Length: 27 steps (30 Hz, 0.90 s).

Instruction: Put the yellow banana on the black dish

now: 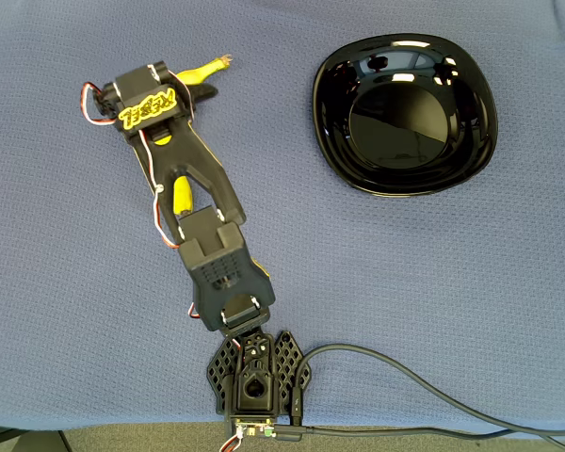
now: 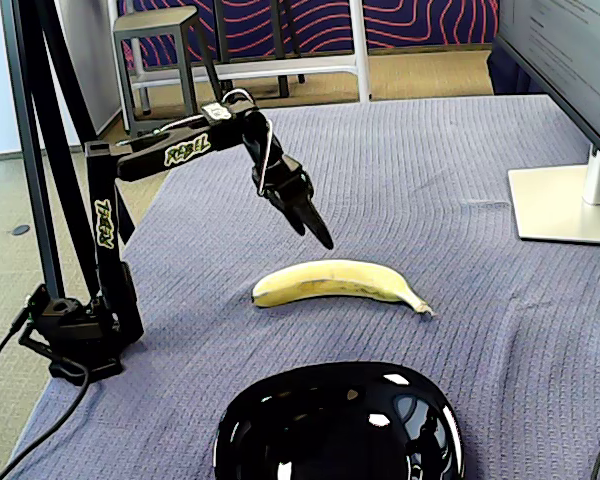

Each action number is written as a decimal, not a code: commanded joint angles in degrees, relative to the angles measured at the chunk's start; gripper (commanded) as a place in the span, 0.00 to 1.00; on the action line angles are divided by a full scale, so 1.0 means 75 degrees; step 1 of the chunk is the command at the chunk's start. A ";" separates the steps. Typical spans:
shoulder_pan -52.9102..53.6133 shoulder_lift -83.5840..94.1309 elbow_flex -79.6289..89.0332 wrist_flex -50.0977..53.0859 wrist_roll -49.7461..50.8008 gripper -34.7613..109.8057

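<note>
— Blue woven cloth (image 2: 460, 190) is covering the table, and the yellow banana (image 2: 335, 281) is lying flat on it in the fixed view, its stem tip pointing toward the right edge. Where is it sitting relative to the black dish (image 2: 335, 430)?

— It is lying apart from the dish, with bare cloth showing between them. In the fixed view the dish is sitting at the near edge of the table, its glossy surface reflecting light spots, and the banana is lying behind it, nearer the middle.

— And from overhead?

— From overhead the black dish (image 1: 405, 113) is sitting toward the top right corner, and the banana (image 1: 205, 71) is mostly being covered by the black arm (image 1: 184, 169); only the stem end is poking out near the top edge, with slivers of yellow showing through the arm's frame.

— What is the gripper (image 2: 315, 228) doing?

— It is hanging above the banana in the fixed view, pointing down and to the right, not touching the fruit. Its two dark fingers are gripping nothing, though the angle is making it hard to judge any gap, so whether it is released or clenched cannot be told for sure.

— Anything else on the table?

— A monitor stand (image 2: 570, 200) is resting by the right edge in the fixed view, and the arm's base (image 2: 80, 335) is sitting at the left edge.
</note>
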 commanded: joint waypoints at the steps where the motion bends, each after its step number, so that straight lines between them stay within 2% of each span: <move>1: -0.0293 -0.0141 -0.0820 0.0000 0.0738 0.57; 4: -0.0246 -0.0270 -0.0574 -0.0199 0.1113 0.59; 14: 0.0234 -0.0691 0.0703 -0.2285 0.2238 0.49; 17: 0.0199 -0.0750 0.0656 -0.2531 0.2414 0.48; 22: -0.0059 -0.0867 0.0832 -0.3316 0.2391 0.50; 27: -0.0398 -0.0855 0.1031 -0.3398 0.2227 0.53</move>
